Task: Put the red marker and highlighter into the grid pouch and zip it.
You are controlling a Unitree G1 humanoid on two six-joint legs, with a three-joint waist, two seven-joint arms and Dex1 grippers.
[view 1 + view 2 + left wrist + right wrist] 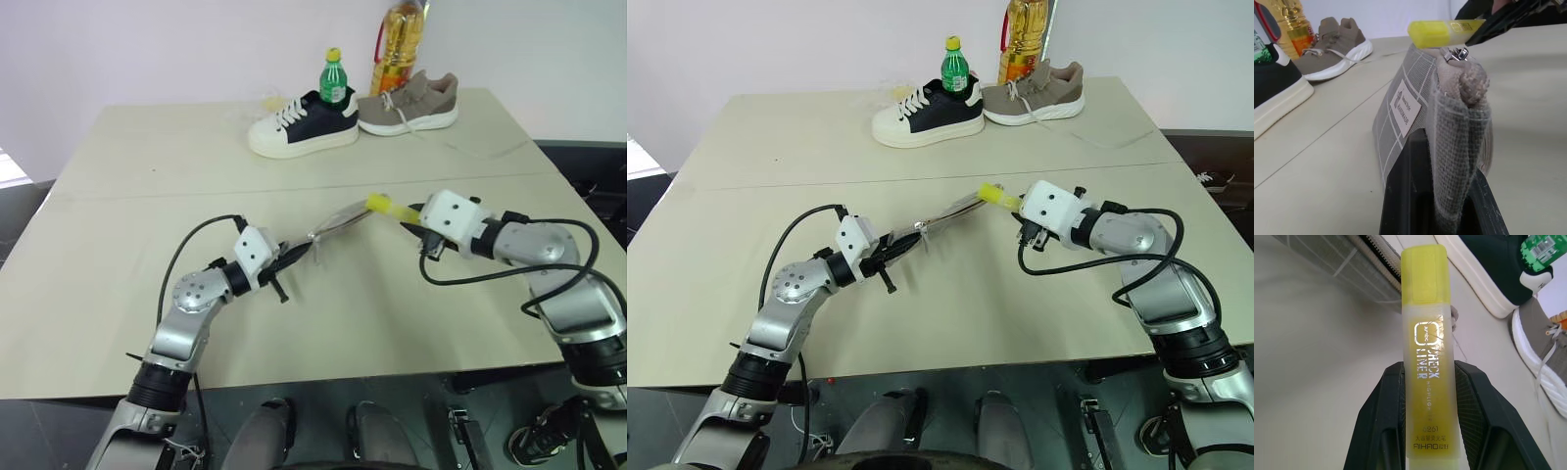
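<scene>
Head views, left end effector [284, 262]: closed on one end of the grid pouch [338, 223], holding it up off the tabletop [147, 215].
Head views, grid pouch: stretches from the left end effector up toward the right arm, its far end beside the highlighter [387, 206].
Head views, right end effector [1017, 208]: clamped on the highlighter, whose yellow cap end points at the pouch's raised end.
Head views, far side of the tabletop: a black and white sneaker [302, 124], a green bottle [334, 78] behind it, a grey sneaker [409, 102] and a yellow oil bottle [399, 44], all well apart from the arms.
Left wrist view, fingers [1403, 196]: pinch the bunched grey fabric of the pouch; its white label [1404, 108] faces the sneakers, and the zipper pull [1455, 55] sits at the top edge.
Left wrist view, highlighter [1444, 32]: lies level just above the zipper pull, held by the dark right end effector's tips.
Right wrist view, fingers [1378, 421]: grip the highlighter's body on both sides, printed lettering facing the camera.
Right wrist view, pouch [1347, 259]: its zipper teeth run just beside the highlighter's cap.
</scene>
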